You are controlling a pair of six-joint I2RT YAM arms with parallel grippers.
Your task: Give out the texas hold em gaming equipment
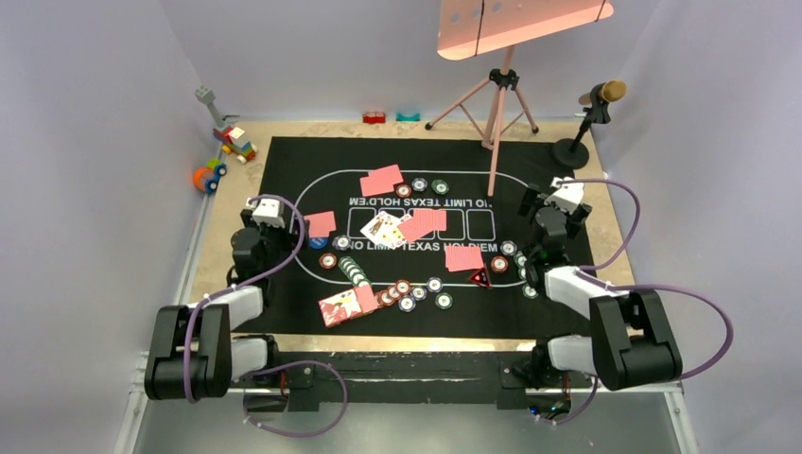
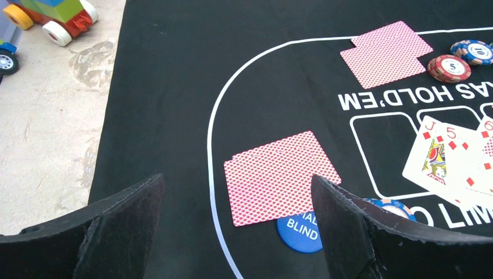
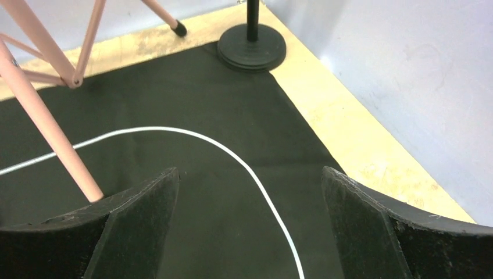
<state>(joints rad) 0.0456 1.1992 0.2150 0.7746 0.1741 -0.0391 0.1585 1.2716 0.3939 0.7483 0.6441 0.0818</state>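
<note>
Poker chips (image 1: 444, 301) across black mat (image 1: 284, 163), pale walls (image 1: 95, 95)

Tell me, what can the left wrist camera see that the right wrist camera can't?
Only the left wrist view shows game pieces: pink-backed cards, a blue button partly under them, face-up cards, striped chips, plus a toy truck. Only the right wrist view shows a pink tripod leg and a round black stand base. Both show the black mat with its white line, the tan tabletop, and an open, empty gripper: the left gripper and the right gripper.
</note>
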